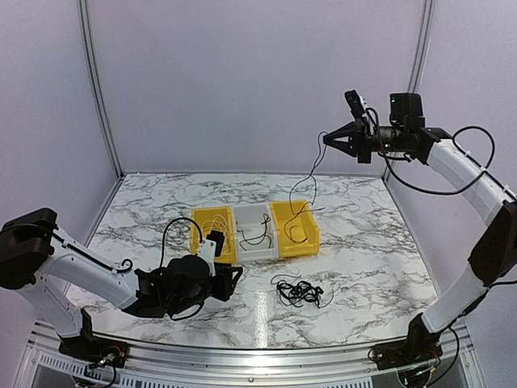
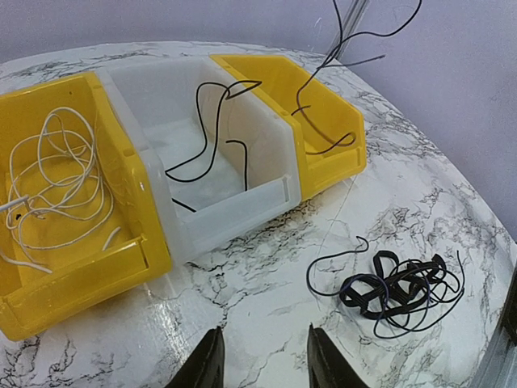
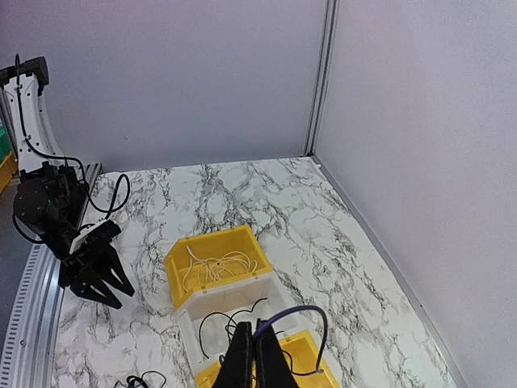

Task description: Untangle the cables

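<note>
My right gripper (image 1: 327,139) is raised high at the back right, shut on a thin dark cable (image 1: 308,179) that hangs down into the right yellow bin (image 1: 304,233); its pinched end loops off my fingers in the right wrist view (image 3: 311,314). A tangle of black cables (image 1: 298,292) lies on the table in front of the bins, also in the left wrist view (image 2: 400,287). A black cable (image 2: 210,133) lies in the white bin (image 1: 257,249). A pale cable (image 2: 56,186) lies in the left yellow bin (image 1: 196,233). My left gripper (image 2: 260,360) is open and empty, low over the table, left of the tangle.
Three bins stand in a row mid-table. Pale walls enclose the marble table (image 1: 371,242) at the back and sides, with metal posts in the corners. A metal rail (image 1: 242,356) runs along the near edge.
</note>
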Controlling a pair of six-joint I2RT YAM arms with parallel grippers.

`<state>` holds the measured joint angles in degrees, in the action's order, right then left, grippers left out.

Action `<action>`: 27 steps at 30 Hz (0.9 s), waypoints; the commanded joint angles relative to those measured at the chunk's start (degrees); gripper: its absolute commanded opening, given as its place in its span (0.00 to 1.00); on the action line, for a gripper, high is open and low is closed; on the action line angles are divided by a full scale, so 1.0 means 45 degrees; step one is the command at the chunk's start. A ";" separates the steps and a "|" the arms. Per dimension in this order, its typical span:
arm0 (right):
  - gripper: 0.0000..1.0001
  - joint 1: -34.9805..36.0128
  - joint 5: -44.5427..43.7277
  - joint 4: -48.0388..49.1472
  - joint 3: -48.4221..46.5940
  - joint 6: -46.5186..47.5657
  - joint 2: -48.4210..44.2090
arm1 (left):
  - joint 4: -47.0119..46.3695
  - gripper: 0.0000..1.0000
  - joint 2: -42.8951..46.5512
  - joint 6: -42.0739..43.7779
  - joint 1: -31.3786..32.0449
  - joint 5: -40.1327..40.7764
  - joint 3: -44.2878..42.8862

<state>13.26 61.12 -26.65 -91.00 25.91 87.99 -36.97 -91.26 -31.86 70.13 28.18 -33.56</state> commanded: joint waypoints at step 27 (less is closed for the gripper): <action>0.00 -0.0102 -0.1358 0.3400 0.2316 -0.2348 0.2644 | 0.0600 0.38 0.0167 -0.0084 0.0061 0.0923 -0.0116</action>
<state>13.26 59.86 -15.38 -80.86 19.09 98.56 -36.93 -91.48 -31.90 70.13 28.88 -33.58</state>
